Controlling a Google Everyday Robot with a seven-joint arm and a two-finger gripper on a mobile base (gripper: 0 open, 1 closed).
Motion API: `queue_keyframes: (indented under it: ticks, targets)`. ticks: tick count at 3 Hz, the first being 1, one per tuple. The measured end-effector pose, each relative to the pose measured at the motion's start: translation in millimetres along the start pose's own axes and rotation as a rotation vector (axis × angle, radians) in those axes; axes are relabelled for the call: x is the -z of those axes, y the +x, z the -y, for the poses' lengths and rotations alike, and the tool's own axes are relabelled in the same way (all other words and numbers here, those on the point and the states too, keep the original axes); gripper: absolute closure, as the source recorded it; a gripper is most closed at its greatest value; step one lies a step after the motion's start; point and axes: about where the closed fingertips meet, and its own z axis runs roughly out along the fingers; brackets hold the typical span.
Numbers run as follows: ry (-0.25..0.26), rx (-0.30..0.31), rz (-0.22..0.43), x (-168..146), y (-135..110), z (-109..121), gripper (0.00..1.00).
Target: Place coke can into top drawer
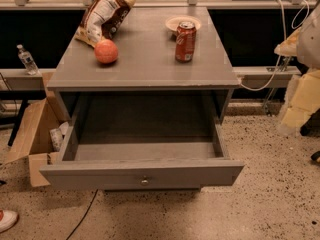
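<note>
Here my gripper [303, 96] hangs far right, grasp unclear. Well left of it, the coke can [185, 42] stands on the grey cabinet top [145, 61]; the top drawer [100, 174] gapes open over speckled floor [270, 204].

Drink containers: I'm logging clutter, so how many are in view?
2. The coke can stands on the cabinet top, right, nearer the front; a water bottle stands on the left ledge. The gripper hangs at the right edge. The box may hide more.
</note>
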Motion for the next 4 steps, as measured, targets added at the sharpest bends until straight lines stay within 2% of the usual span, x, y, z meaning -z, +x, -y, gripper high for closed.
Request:
queue_keyframes:
  ticks: [1, 2, 3, 4]
  targets:
    - [0.0, 0.0, 0.001, -0.1, -0.1, 0.2, 0.0]
    - [0.015, -0.042, 0.108, -13.1, -16.7, 26.2, 0.0]
    - [0.02, -0.104, 0.248, -34.5, -40.7, 73.3, 0.0]
    - [0.033, -0.219, 0.406, -61.4, -72.3, 129.6, 0.0]
